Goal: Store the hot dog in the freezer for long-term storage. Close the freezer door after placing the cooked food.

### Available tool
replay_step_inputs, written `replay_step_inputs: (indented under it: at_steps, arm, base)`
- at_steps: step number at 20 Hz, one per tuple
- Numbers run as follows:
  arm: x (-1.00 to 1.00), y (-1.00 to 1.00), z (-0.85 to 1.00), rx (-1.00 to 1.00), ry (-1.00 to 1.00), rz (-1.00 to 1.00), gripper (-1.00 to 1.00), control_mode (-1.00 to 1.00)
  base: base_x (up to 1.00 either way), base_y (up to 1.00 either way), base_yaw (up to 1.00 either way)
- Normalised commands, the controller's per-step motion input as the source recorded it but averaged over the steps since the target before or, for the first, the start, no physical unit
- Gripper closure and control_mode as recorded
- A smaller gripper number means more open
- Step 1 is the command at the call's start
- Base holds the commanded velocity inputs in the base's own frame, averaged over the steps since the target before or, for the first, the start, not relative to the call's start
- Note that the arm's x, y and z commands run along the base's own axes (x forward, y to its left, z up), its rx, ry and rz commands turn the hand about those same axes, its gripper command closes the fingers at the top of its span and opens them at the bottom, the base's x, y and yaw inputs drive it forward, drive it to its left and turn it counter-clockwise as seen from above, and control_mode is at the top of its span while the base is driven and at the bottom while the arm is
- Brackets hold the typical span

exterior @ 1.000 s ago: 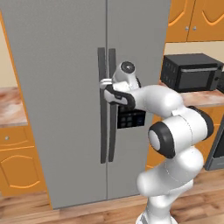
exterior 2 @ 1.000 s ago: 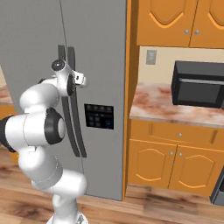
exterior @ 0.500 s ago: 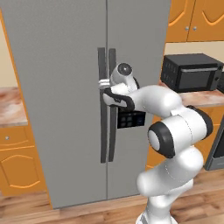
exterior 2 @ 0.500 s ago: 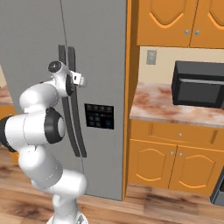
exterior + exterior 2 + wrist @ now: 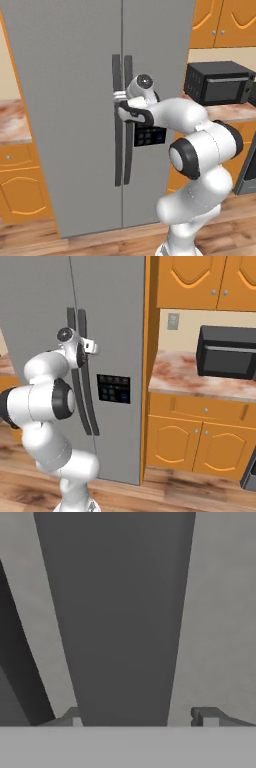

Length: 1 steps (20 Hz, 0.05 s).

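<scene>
Freezer door [image 5: 160, 60] [image 5: 115, 316] stands shut and upright, flush with the plain wider grey door [image 5: 65, 100] [image 5: 30, 296] beside it. It fills the upper middle of the left base view and the upper left of the right base view. Its long axis runs top to bottom, and its flat face is turned toward the robot. A small dark square panel [image 5: 150, 136] [image 5: 114, 388] sits about halfway up the door. Just beside the seam hang two long black handles [image 5: 128, 150] [image 5: 91, 416], side by side. Both run vertically and bend slightly at mid-height.

The gripper [image 5: 119, 94] [image 5: 91, 347] [image 5: 140, 717] is up against these handles, a little above the panel, with the white arm reaching in from behind. In the hand view a broad dark bar runs from the top of the frame down between the two fingers [image 5: 205, 717]. The fingers are spread to either side of the bar and are not pinching it. The tip at lower left sits right at the bar's edge, and the tip at lower right stands apart from it, with grey door showing in the gap. A second, darker strip lies at the left edge of that view. I cannot tell which of the two handles is the one between the fingers.

To the right of the fridge a black microwave [image 5: 217, 82] [image 5: 227, 352] stands on a marbled surface [image 5: 235, 112] [image 5: 190, 376], with orange wooden cabinets [image 5: 200, 431] below it.
</scene>
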Motion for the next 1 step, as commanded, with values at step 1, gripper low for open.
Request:
replay_step_inputs:
  at_steps: [1]
  arm:
    - [0.58,0.00,0.00,-0.01,0.00,0.00,-1.00,-1.00]
  base:
    - [0.00,0.00,0.00]
